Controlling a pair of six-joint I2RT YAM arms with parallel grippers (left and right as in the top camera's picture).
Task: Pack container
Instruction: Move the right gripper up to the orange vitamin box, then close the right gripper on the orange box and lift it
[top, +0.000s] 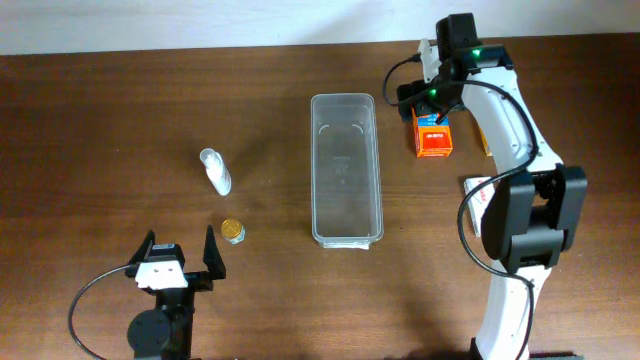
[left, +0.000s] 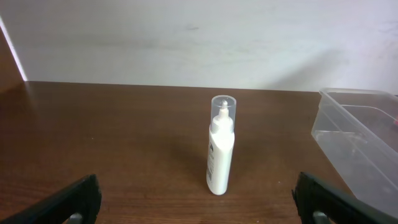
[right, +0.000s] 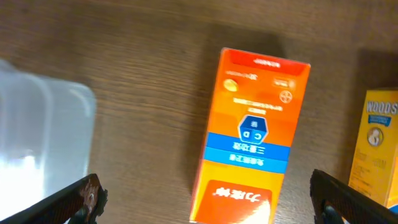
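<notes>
The container (top: 317, 170), a long clear plastic bin, lies in the middle of the table with nothing in it. Its end shows at the right of the left wrist view (left: 354, 93) and its corner at the left of the right wrist view (right: 37, 124). My left gripper (top: 181, 243) is open near the front edge and faces an upright white bottle (left: 221, 146) some way ahead, with nothing between its fingers (left: 81, 199). Hovering above an orange box (right: 252, 143), my right gripper (right: 208, 202) is open too. That box (top: 433, 135) lies flat, right of the container.
In the overhead view the white bottle (top: 216, 172) stands left of the container, with a small gold round tin (top: 232, 231) in front of it. A yellow box (right: 376, 146) lies right of the orange one. A white packet (top: 480, 195) lies under the right arm.
</notes>
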